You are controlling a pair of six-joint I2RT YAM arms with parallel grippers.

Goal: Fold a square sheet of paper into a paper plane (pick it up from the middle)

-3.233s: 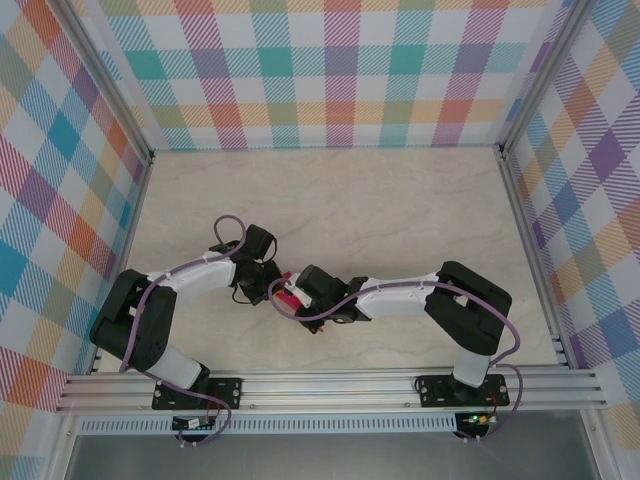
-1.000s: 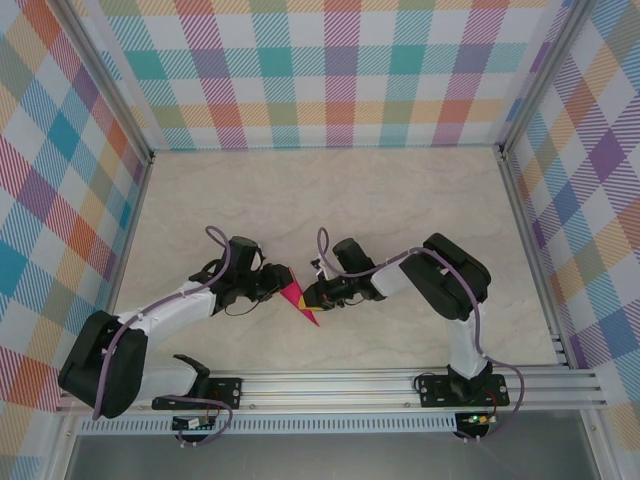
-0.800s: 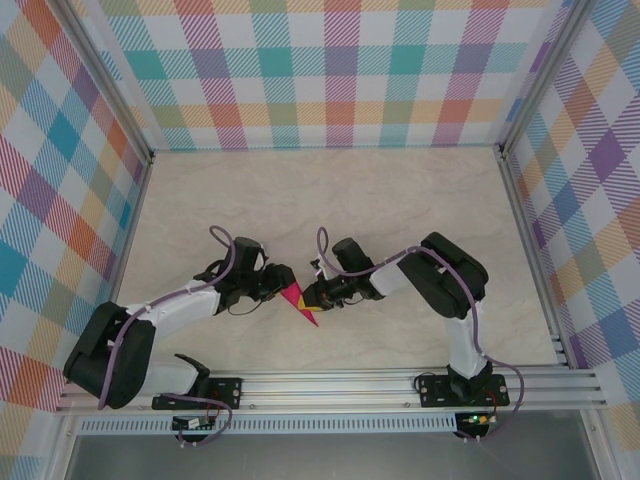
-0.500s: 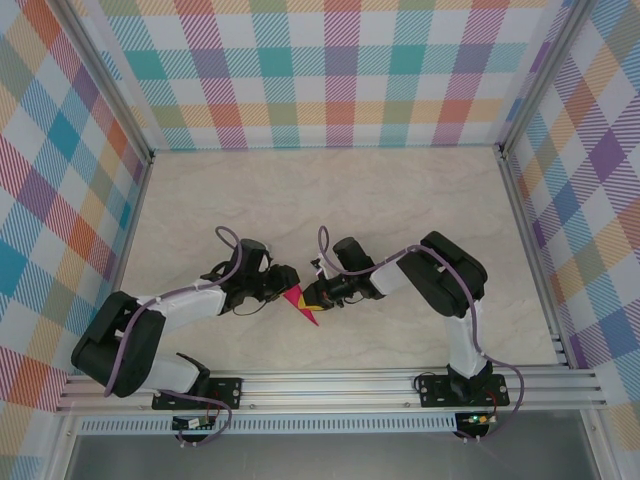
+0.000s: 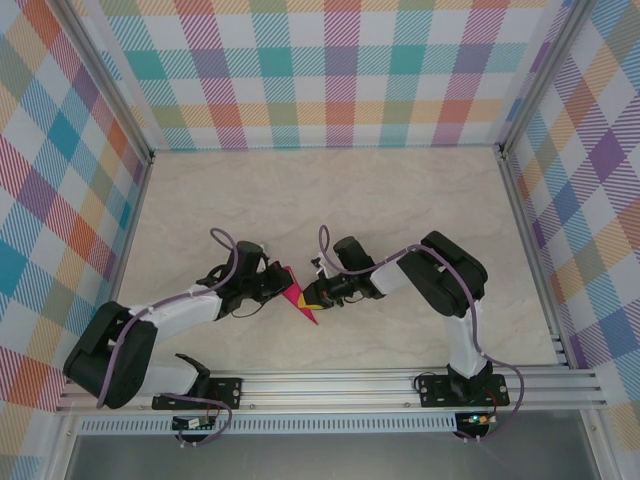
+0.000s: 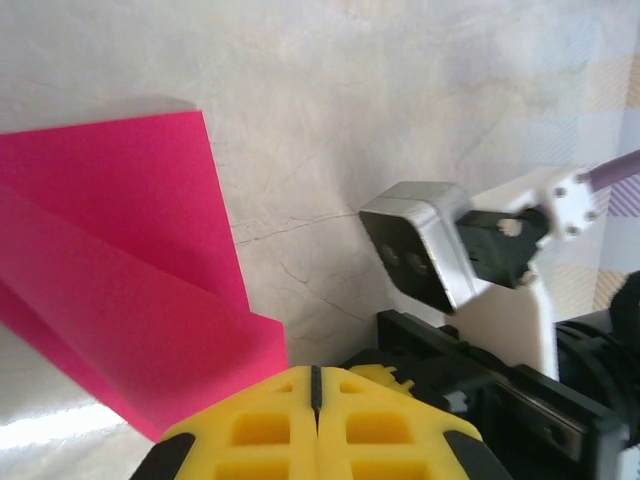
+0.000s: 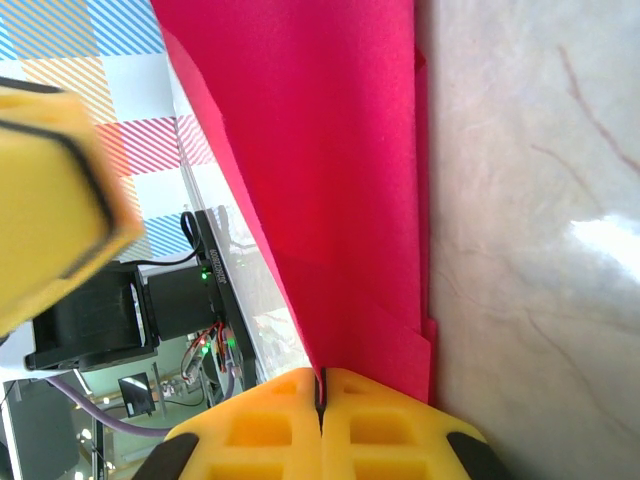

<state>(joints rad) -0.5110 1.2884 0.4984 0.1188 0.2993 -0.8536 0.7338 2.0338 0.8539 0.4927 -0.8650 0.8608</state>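
Your paper plane (image 5: 297, 299) lies on the desk (image 5: 400, 210), lower centre of the top view, between both tools. Its long axis slants, nose toward lower right. The right tool (image 5: 310, 295) pinches its right edge. The left tool (image 5: 282, 283), fingers together, sits against its upper-left edge, equally near.

one paper (image 5: 298, 302) is showing at one table (image 5: 350, 190). two arms are reaching in, the left arm (image 5: 175, 312) and the right arm (image 5: 445, 275), bearing two grippers: the left gripper (image 5: 282, 283) and the right gripper (image 5: 313, 294). three walls (image 5: 340, 70) are standing around.
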